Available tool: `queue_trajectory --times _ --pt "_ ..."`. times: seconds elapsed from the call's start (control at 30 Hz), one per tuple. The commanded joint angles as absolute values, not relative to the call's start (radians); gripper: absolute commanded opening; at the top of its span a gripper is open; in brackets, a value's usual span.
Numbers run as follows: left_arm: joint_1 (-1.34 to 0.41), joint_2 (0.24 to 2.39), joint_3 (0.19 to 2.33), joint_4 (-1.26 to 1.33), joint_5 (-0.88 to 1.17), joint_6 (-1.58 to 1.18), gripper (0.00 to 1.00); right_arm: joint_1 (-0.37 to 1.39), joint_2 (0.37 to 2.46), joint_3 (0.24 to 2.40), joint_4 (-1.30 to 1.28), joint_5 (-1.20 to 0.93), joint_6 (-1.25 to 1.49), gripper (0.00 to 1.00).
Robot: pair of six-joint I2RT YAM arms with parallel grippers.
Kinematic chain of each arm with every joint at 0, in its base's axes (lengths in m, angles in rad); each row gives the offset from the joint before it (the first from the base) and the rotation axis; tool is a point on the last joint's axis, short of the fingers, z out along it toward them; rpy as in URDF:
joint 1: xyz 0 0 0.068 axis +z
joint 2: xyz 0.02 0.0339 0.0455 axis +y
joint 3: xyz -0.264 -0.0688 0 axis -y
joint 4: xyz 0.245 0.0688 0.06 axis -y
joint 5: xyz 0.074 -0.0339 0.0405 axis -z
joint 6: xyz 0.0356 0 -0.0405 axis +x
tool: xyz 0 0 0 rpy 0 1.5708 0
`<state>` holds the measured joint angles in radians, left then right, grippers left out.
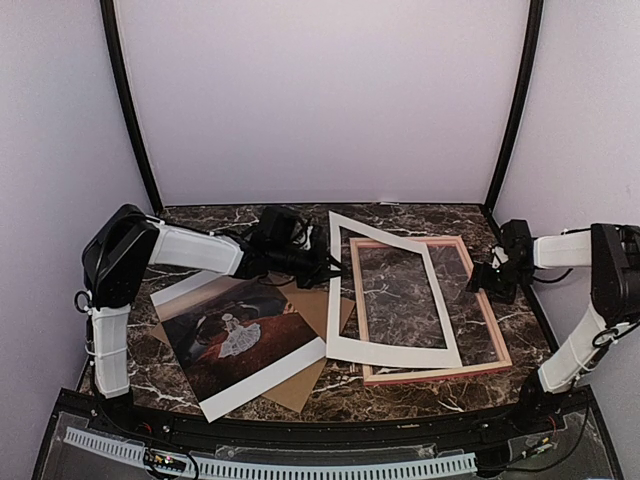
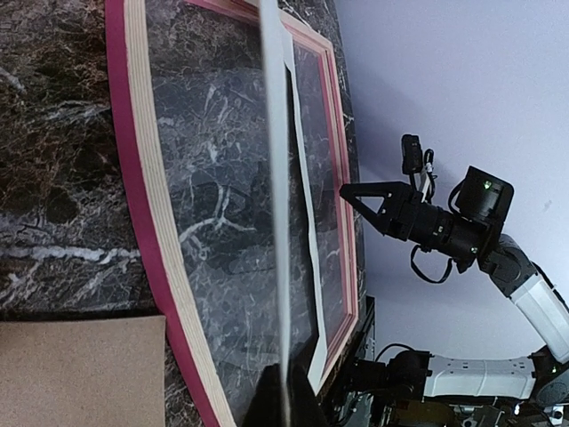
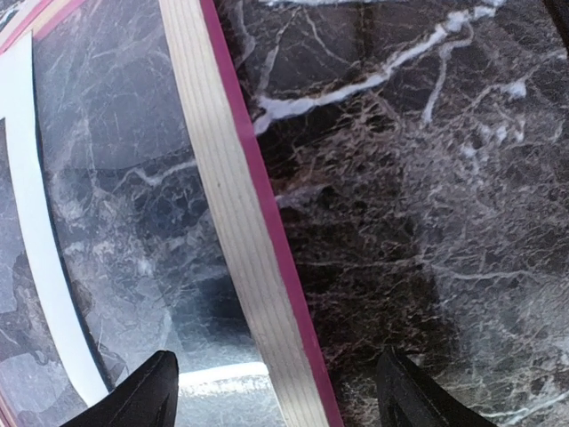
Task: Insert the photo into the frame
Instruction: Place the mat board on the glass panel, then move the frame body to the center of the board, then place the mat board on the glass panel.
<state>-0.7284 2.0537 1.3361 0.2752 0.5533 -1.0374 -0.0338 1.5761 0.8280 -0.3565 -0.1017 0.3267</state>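
Overhead view: the photo (image 1: 235, 335) lies picture-side up on the brown cardboard (image 1: 300, 385) at the left of the worktop (image 1: 400, 397), well apart from the inside of the frame (image 1: 435, 372), which lies flat to the right. A white mat (image 1: 338, 300) sits askew across the frame's left half, overhanging its left rail. The left gripper (image 1: 312, 262) is at the mat's left edge; the right gripper (image 1: 485, 278) is at the frame's right rail. Left wrist view: we see the mat edge-on as a thin white line (image 2: 276, 222) running down into the jaws, which are together on it; the frame's rail (image 2: 147, 222) and marble show beyond, with the right gripper (image 2: 351, 191) across the frame. Right wrist view: both fingertips (image 3: 147, 396) stand wide apart, one either side of the frame's rail (image 3: 236, 222), holding nothing; whether they touch the rail we cannot tell. A glossy clear sheet (image 3: 124, 178) appears to lie inside the rails. Judgement: the step in hand is handling the mat over the frame; the photo's own step is not begun. Next, the mat must be squared to the rails and released while the right jaws steady the frame, and then the photo fetched.
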Motion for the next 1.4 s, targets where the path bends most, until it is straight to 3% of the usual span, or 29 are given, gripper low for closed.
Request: queue_trajectory --times 0.0,0.3,0.67,1.2,1.37 --pt "-0.733 2.028 1.294 0.325 0.515 -1.063 0.0 -0.037 1.591 0.79 -0.293 -0.169 0.35 0.77" --pt "-0.766 2.035 1.257 0.375 0.432 -1.117 0.0 0.03 1.58 0.741 -0.231 -0.24 0.397 0.75" --pt "-0.794 2.14 1.371 0.35 0.434 -1.122 0.0 0.095 1.54 0.739 -0.226 -0.253 0.429 0.75" --pt "-0.835 2.278 1.507 0.365 0.405 -1.178 0.0 0.095 1.519 0.794 -0.311 -0.168 0.384 0.76" --pt "-0.839 2.292 1.521 0.352 0.409 -1.173 0.04 0.095 1.516 0.801 -0.32 -0.159 0.38 0.76"
